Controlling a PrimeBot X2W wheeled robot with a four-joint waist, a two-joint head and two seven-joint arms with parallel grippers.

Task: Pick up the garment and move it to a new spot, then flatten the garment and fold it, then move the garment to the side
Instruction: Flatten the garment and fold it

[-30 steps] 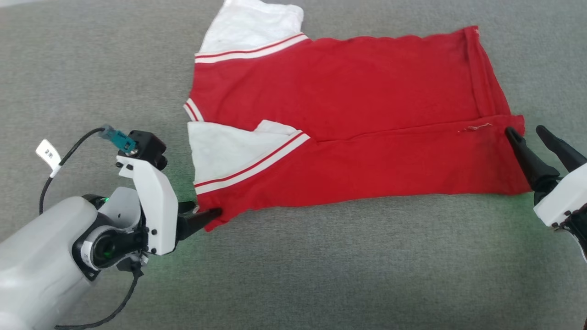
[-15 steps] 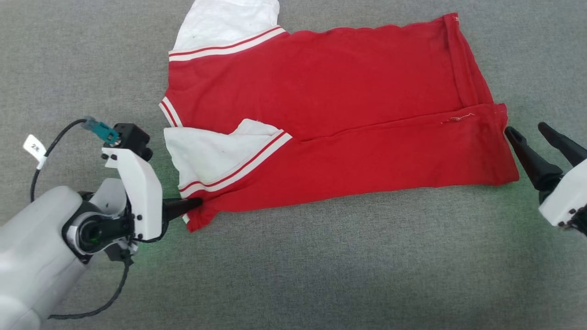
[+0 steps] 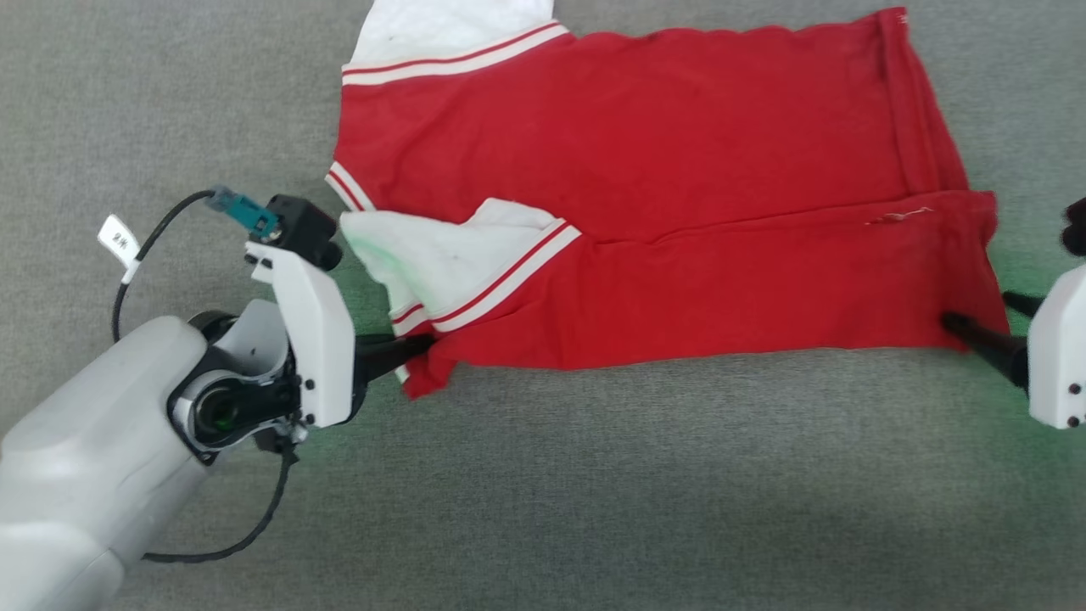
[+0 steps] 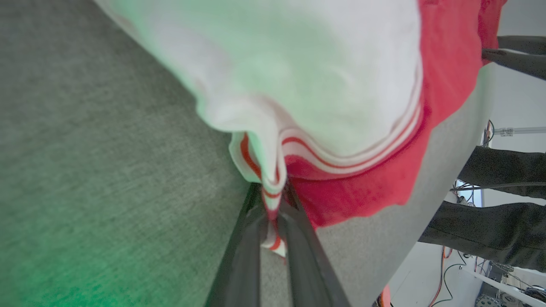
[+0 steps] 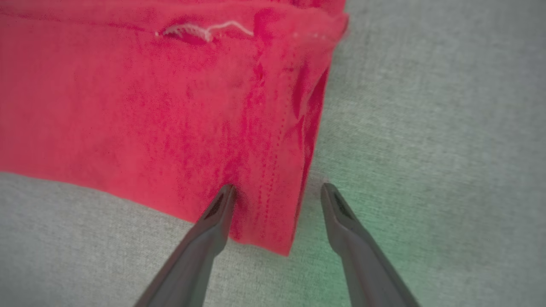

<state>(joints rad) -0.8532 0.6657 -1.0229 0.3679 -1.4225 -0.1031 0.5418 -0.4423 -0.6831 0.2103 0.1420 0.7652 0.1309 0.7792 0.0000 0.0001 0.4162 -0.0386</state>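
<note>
My left gripper [image 4: 273, 204] pinches the garment [image 3: 679, 212] by its striped sleeve; my right gripper [image 5: 278, 187], spread, straddles its hem corner.

Legible text: none found. One marked item noted in the head view: a small white tag [image 3: 118, 241] clipped on the black cable [image 3: 178, 204] by the left forearm [image 3: 76, 475] carries a few dark characters, too small and blurred to read. On the garment [image 3: 679, 187], red cloth and white sleeves, no character can be made out
</note>
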